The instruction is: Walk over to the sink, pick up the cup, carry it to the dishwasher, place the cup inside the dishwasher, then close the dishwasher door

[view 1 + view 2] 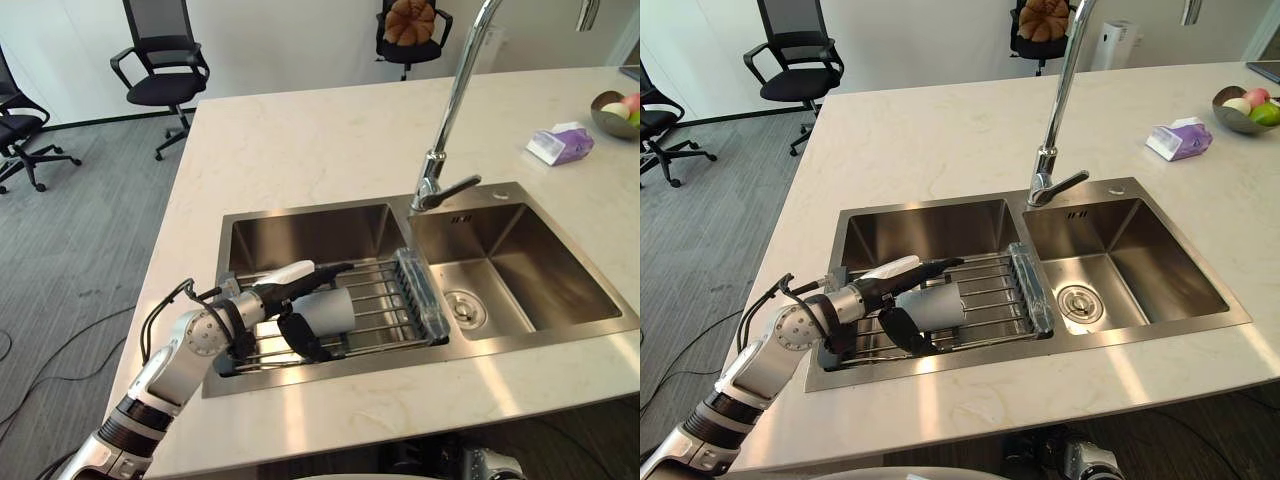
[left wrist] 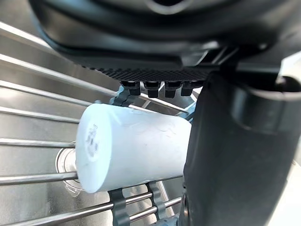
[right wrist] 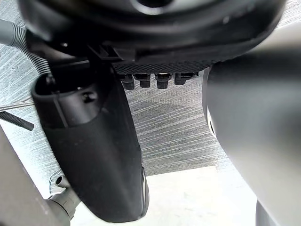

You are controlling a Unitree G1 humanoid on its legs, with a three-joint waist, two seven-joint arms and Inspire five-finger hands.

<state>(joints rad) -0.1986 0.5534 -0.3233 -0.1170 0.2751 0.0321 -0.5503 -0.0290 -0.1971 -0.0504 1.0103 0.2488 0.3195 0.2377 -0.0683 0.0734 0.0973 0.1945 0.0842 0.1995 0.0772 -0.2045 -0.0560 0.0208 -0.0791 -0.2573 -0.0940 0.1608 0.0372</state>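
Pale marble countertop (image 1: 300,140) with double steel sink (image 1: 310,235), white cylindrical cup (image 1: 330,310) lying sideways on the wire rack (image 1: 385,300) in its left basin, left hand (image 1: 252,306) with thumb and fingers spread open on either side of it, right hand (image 3: 94,141) over grey carpet (image 3: 174,127)

**Silver arm, dark hands**

At the lower left of the left eye view, the left arm (image 1: 165,370) is silver-grey with rounded joints. It has a black ribbed band (image 1: 132,424) and a thin black cable (image 1: 160,305) looped beside the wrist. The left hand (image 1: 268,297) is dark with a white thumb cover (image 1: 285,273). The right hand (image 3: 101,155) is glossy black, with a knurled strip (image 3: 160,67).
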